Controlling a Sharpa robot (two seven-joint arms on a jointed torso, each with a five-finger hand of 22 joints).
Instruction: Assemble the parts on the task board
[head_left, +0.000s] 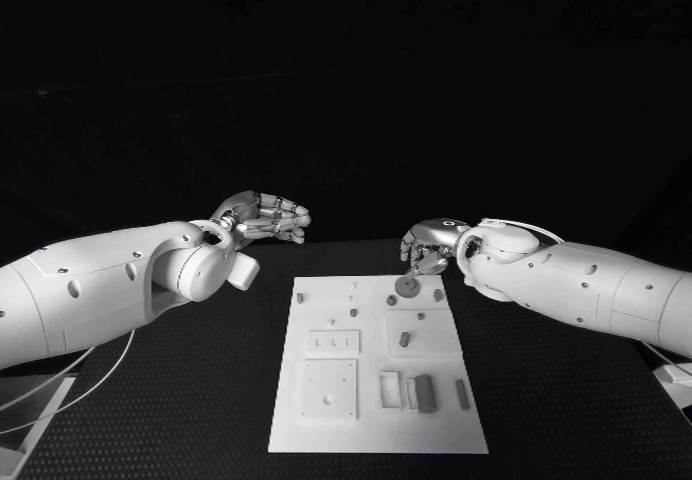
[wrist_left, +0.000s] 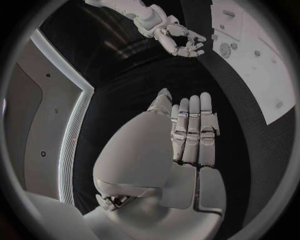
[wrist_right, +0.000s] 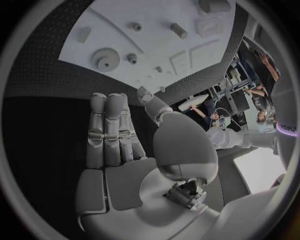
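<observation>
Silver left hand (wrist_left: 187, 135) and right hand (wrist_right: 115, 130) hover empty, fingers partly curled, beyond the task board (head_left: 368, 420)

You are looking at robotics lab, test bench setup. Black table (head_left: 173, 420) is carrying white task board (head_left: 325, 425) with small grey parts (head_left: 421, 392) sitting in machined slots, gear (wrist_right: 104, 60) lying on it. Two white arms are reaching in over bench, cables (head_left: 58, 385) trailing from left one. Right wrist view is showing cluttered workspace beyond table: stands, equipment, screens (wrist_right: 240, 100), too small to identify. Left wrist view is showing smooth grey wall panel (wrist_left: 44, 120) with pale trim running along it.
</observation>
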